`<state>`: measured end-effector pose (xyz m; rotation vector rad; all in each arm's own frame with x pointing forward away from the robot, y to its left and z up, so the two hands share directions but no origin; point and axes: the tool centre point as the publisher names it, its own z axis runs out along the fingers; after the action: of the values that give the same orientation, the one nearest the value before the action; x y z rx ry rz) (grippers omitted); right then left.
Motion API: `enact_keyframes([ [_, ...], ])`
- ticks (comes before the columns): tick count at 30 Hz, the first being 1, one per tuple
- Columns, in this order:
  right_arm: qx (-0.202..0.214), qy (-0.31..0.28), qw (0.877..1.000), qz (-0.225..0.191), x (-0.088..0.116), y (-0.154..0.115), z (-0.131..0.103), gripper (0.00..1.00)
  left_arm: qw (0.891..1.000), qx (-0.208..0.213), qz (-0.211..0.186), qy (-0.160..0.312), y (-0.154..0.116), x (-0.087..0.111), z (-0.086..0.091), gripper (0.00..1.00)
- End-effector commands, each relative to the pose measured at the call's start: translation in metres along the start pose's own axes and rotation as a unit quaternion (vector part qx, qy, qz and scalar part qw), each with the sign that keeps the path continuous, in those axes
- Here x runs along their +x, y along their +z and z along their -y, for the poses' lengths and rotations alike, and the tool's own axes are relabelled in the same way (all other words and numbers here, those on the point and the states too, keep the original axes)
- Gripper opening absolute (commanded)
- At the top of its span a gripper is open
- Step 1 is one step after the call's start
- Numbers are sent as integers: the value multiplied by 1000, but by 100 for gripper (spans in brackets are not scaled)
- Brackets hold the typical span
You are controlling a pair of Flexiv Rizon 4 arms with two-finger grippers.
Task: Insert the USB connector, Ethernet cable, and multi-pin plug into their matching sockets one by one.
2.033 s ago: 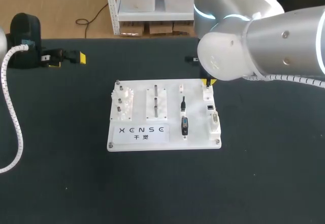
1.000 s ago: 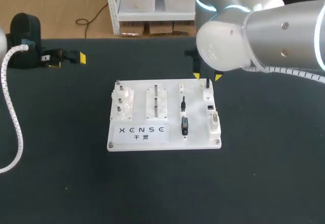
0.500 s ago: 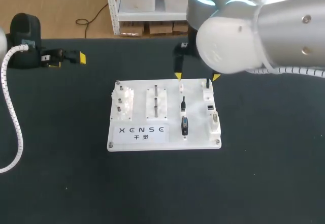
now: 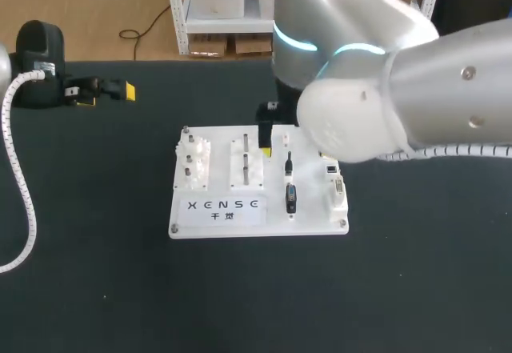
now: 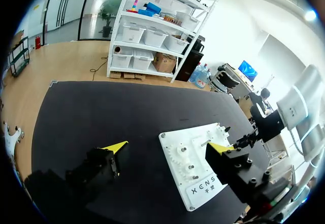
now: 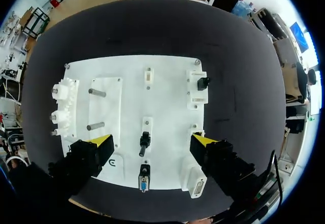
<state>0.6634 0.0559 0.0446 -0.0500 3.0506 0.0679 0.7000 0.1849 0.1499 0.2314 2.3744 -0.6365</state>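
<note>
A white practice board [image 4: 218, 223] lies mid-table. In the right wrist view my right gripper [image 6: 152, 141] hangs open above the board [image 6: 167, 102], its fingers either side of a small black cable plug [image 6: 144, 141]. A black multi-pin plug [image 6: 143, 177] lies just nearer the camera, and a white multi-pin socket [image 6: 197, 186] sits beside it. A black connector [image 6: 203, 83] stands in the socket block at the board's far edge. In the head view one yellow fingertip [image 4: 266, 153] shows beside the plug [image 4: 288, 163]; the arm hides the other. My left gripper [image 4: 107, 97] rests open at the table's far left.
Gear pegs [image 4: 192, 165] and a block with two metal posts [image 4: 246, 161] occupy the board's left half. A coiled white cable [image 4: 20, 201] hangs along my left arm. In the left wrist view the board [image 5: 203, 168] lies ahead of the left gripper [image 5: 167, 146].
My right gripper has left the board's far right corner, where the black connector stays standing, and swung left and nearer over the board's middle. The left arm has not moved.
</note>
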Motion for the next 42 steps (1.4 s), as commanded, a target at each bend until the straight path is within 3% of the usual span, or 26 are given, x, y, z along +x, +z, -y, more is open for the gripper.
enact_keyframes([
  [1, -8, -4, 1000, -4, 0, 17, -2, 100, 1000, 0, 0, 0, 0, 0, 0, 100],
  [16, -21, -14, 1000, -16, 4, 34, -12, 100, 1000, 0, 0, 0, 0, 0, 0, 100],
  [18, -21, -15, 1000, -15, 4, 34, -13, 76, 1000, 0, 0, 0, 0, 0, 0, 100],
  [21, -20, -16, 1000, -14, 3, 34, -14, 50, 1000, 0, 0, 0, 0, 0, 0, 100],
  [42, -15, -13, 1000, -16, 3, 37, -11, 33, 1000, 0, 0, 0, 0, 0, 0, 100],
])
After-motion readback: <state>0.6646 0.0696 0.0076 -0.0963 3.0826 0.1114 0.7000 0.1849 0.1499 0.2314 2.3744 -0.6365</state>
